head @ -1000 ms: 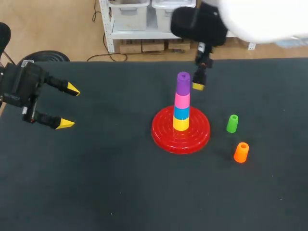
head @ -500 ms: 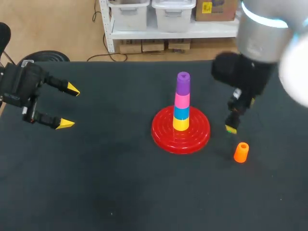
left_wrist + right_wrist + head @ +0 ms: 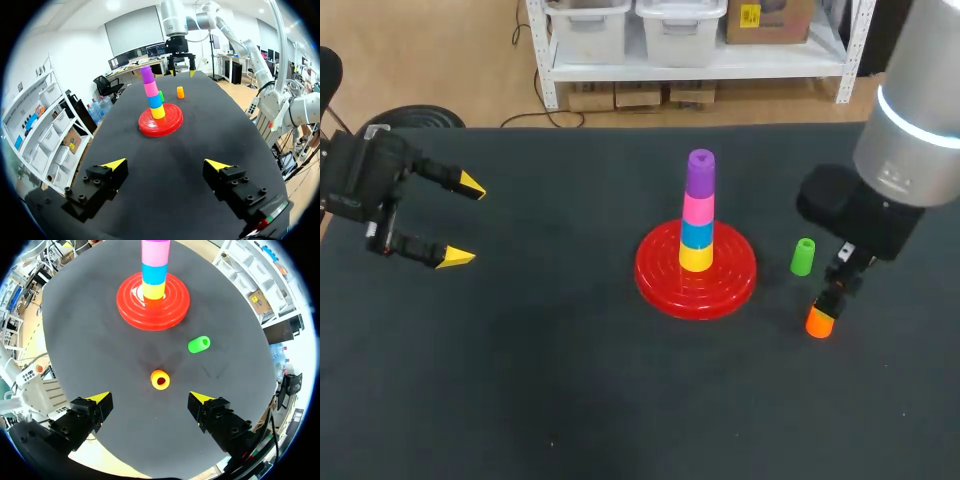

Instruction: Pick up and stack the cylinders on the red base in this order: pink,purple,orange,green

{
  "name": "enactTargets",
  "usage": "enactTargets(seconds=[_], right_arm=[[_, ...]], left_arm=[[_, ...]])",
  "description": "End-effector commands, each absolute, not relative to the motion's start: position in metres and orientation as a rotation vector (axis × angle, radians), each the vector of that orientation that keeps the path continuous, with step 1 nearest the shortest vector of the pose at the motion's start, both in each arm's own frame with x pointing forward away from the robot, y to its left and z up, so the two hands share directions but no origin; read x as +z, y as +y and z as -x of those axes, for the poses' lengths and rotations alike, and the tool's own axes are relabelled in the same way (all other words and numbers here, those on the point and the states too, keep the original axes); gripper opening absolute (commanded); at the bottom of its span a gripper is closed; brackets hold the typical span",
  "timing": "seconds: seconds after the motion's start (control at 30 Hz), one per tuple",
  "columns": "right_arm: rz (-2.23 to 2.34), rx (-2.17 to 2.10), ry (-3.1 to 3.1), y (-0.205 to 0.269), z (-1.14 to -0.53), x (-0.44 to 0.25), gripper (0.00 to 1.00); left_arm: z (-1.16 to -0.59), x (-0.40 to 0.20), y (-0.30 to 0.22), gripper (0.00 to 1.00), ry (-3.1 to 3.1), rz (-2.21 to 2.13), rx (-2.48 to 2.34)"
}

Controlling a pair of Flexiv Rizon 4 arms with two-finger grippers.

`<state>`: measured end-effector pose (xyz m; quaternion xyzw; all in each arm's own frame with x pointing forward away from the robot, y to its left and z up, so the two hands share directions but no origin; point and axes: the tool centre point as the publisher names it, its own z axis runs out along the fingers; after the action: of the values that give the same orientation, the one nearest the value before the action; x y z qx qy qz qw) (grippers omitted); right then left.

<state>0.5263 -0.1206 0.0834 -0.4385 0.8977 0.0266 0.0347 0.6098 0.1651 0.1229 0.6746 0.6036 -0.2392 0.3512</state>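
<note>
head view: the left gripper (image 3: 463,222) hangs over the table's (image 3: 540,380) left side, fingers spread wide, nothing between them. the red base (image 3: 658,280) sits mid-table with a stack on it: yellow cylinder (image 3: 696,258) lowest, then blue cylinder (image 3: 696,233), pink cylinder (image 3: 697,208), and purple cylinder (image 3: 700,172) on top. the green cylinder (image 3: 803,256) stands just right of the base, and the orange cylinder (image 3: 819,322) is near it, closer to the camera. the right gripper (image 3: 833,295) is right above the orange one

left wrist view: its own fingers stand apart, the base and stack well ahead, the orange cylinder beyond them, and the green one half hidden behind the stack

right wrist view: the right gripper's fingers are wide apart and hold nothing; the orange cylinder stands upright on the table just ahead of the gap between the two tips, apart from both, with the green cylinder beyond it and the base further off
</note>
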Motion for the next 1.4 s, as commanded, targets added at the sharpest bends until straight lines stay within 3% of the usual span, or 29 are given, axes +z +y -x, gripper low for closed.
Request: enactTargets(seconds=[0.03, 1.4], right_arm=[[1.319, 0.11, 2.722, -0.125, -0.53, 0.068, 1.0], [1.445, 0.057, 2.838, -0.112, -0.54, 0.022, 1.0]], left_arm=[[-0.61, 0.122, 0.166, 1.0, 1.558, -1.746, -0.619], [-0.61, 0.122, 0.166, 1.0, 1.558, -1.746, -0.619]])
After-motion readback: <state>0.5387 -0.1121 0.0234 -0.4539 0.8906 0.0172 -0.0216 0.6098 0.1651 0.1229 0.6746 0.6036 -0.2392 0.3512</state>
